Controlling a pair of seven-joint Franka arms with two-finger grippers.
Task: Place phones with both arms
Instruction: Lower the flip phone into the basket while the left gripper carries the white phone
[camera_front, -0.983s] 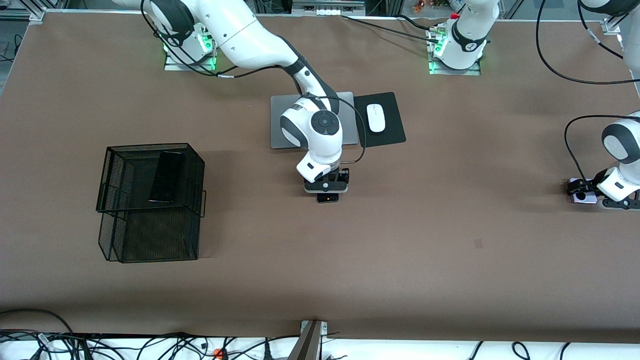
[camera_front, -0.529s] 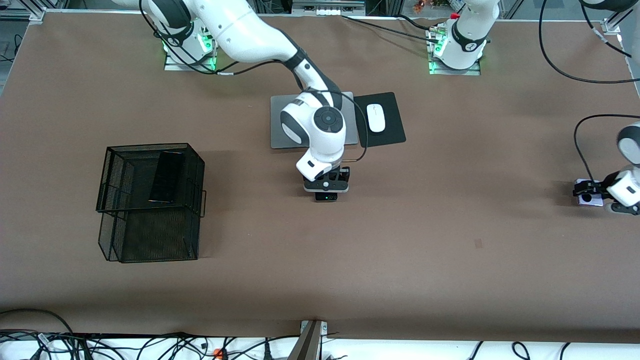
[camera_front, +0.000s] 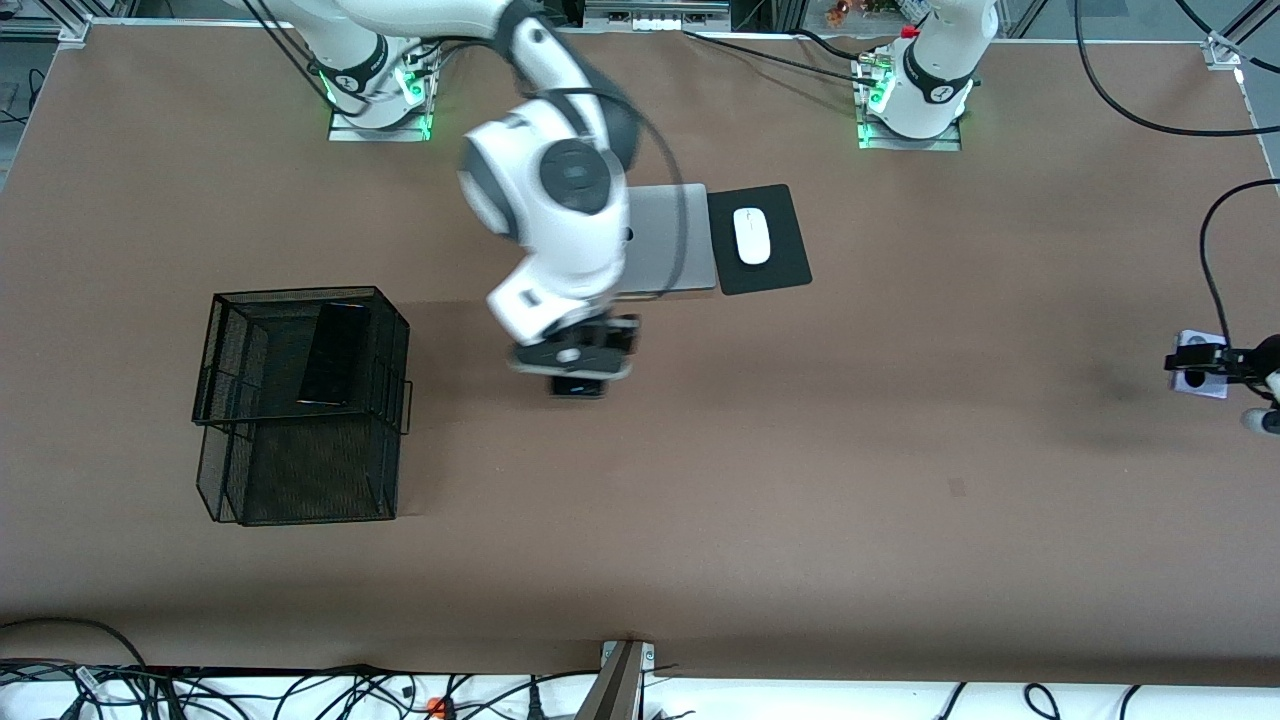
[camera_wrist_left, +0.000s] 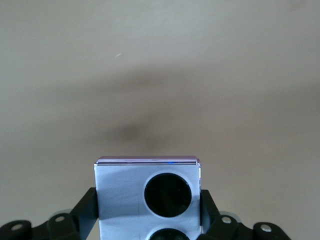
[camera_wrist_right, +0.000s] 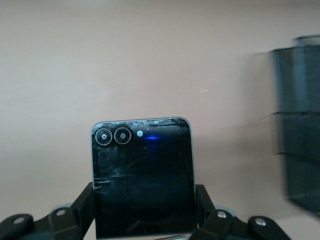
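Note:
My right gripper (camera_front: 573, 372) is shut on the small black folded phone (camera_front: 578, 386), up over bare table between the laptop and the mesh basket. In the right wrist view the phone (camera_wrist_right: 142, 175) stands between both fingers (camera_wrist_right: 84, 206). My left gripper (camera_front: 1215, 372) is shut on the lilac-white phone (camera_front: 1195, 378), over the table at the left arm's end. Its round black lens shows in the left wrist view on the phone (camera_wrist_left: 120, 200), between the gripper (camera_wrist_left: 148, 209) fingers. The long slim black phone (camera_front: 335, 353) lies on the basket's upper tier.
The black mesh two-tier basket (camera_front: 225, 400) stands toward the right arm's end; its wall (camera_wrist_right: 300, 125) shows in the right wrist view. A grey laptop (camera_front: 665, 245) and a white mouse (camera_front: 752, 235) on a black pad (camera_front: 785, 270) lie near the bases.
The right arm has risen and swung toward the basket with the black phone. The left gripper has lifted the lilac-white phone off the table and drawn toward the table's end.

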